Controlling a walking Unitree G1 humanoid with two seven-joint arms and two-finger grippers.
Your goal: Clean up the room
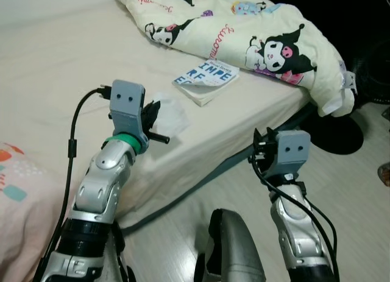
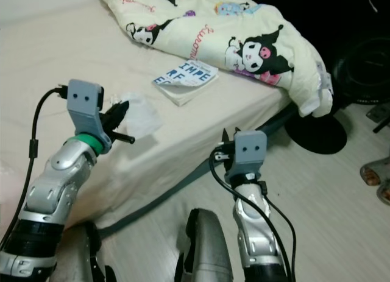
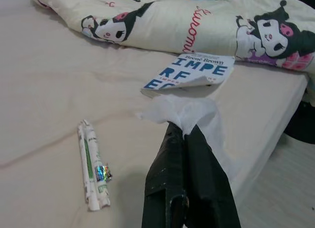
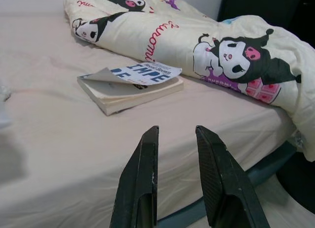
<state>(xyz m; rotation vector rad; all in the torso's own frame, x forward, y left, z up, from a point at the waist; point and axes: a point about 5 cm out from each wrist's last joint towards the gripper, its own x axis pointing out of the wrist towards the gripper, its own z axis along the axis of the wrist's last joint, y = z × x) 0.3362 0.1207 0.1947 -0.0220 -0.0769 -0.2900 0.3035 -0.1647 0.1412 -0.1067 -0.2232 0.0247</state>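
The left tool (image 3: 184,139) is raised over the bed (image 1: 55,81), its two black fingers pressed together on a crumpled white tissue (image 3: 189,112). The tissue is thin and soft-looking, bunched where the fingers pinch it, with the rest spreading loosely out from the tips, just above the sheet near the bed's edge.

Next to it on the cream sheet lies a small white packet (image 3: 92,166) with green print and a shiny foil spot, long and narrow, flat on the bed. A little further up the bed sits a paperback book (image 1: 206,79), its white cover with blue letters curling upward. Beyond the book is a bunched cream blanket (image 1: 244,26) printed with cartoon figures, one end drooping over the corner of the bed.

The right tool (image 4: 176,164) hangs off the side of the bed above the pale wood floor (image 2: 341,197), its fingers parted with nothing between them, pointing toward the book.

No bin or box is in sight.
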